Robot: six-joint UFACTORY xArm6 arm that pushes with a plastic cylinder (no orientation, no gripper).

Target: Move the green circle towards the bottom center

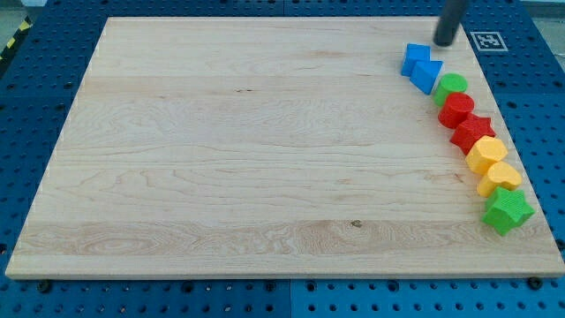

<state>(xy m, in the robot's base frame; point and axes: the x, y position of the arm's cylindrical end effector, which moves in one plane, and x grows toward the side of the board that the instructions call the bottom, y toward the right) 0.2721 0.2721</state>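
Nearest the view's bottom, far below my tip (444, 41), the green plastic star block (507, 210) ends a line of blocks hugging the right edge of the pale wooden board (247, 150). Going up the line toward the tip come two yellow blocks (494, 166), a red star block (472, 132) and a red round block (456, 109). Then the green circle block (451, 87), just below the tip and slightly to its right, touching the red round one. Two blue blocks (421, 67) lie just below-left of the tip. The rod has no jaws and holds nothing. I judge the tip should settle above-right of the green circle, then push down-left, steering between the blue and red neighbours.
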